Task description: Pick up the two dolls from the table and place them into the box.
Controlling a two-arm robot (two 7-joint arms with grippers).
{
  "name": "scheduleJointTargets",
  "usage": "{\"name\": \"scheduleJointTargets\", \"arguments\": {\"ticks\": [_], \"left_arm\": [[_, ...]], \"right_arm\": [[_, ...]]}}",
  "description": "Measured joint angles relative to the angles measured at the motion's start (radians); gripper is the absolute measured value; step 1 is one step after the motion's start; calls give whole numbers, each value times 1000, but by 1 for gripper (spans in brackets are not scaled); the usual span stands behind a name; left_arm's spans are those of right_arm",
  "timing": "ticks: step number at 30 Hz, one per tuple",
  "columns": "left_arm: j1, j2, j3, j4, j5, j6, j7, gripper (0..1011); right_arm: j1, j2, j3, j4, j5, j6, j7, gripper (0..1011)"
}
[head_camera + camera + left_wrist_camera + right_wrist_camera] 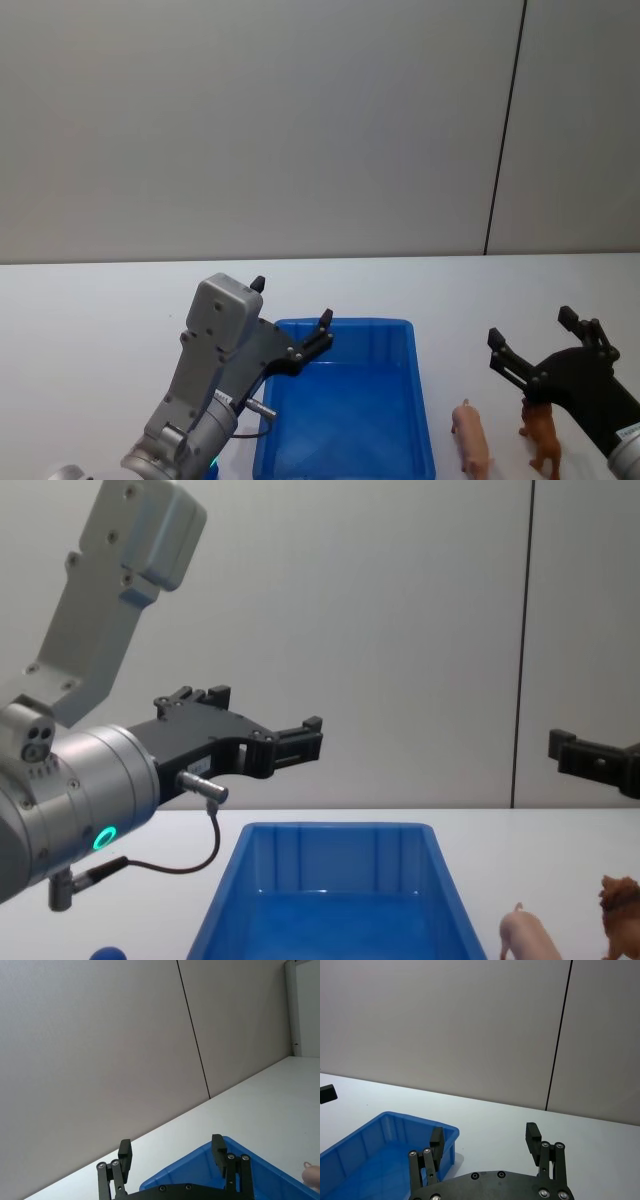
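Note:
The blue box (345,323) sits on the white table (100,300) in front of me, with nothing in the part of its inside that I see. To its right stand the pale-pink pig (472,437) and, beside it, the brown lion (543,432). My left gripper (292,300) hovers open and empty over the box's left part. My right gripper (530,327) is open and empty too, raised above the lion and pig. The chest view shows the box (335,830), the pig (527,935), the lion (620,910) and the left gripper (265,710) well above the rim.
A small blue ball (107,953) lies on the table left of the box, under my left arm. A grey wall with a dark vertical seam (505,130) stands behind the table. White tabletop stretches beyond the box.

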State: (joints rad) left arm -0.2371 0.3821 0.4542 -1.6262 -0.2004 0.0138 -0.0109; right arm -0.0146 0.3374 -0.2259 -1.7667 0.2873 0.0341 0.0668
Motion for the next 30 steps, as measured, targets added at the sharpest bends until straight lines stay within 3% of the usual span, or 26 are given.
{"name": "scheduleJointTargets", "arguments": {"ticks": [30], "left_arm": [[0, 0, 0, 0, 0, 0, 0, 1003]], "right_arm": [[-3, 13, 7, 1, 1, 10, 21, 1001]]}}
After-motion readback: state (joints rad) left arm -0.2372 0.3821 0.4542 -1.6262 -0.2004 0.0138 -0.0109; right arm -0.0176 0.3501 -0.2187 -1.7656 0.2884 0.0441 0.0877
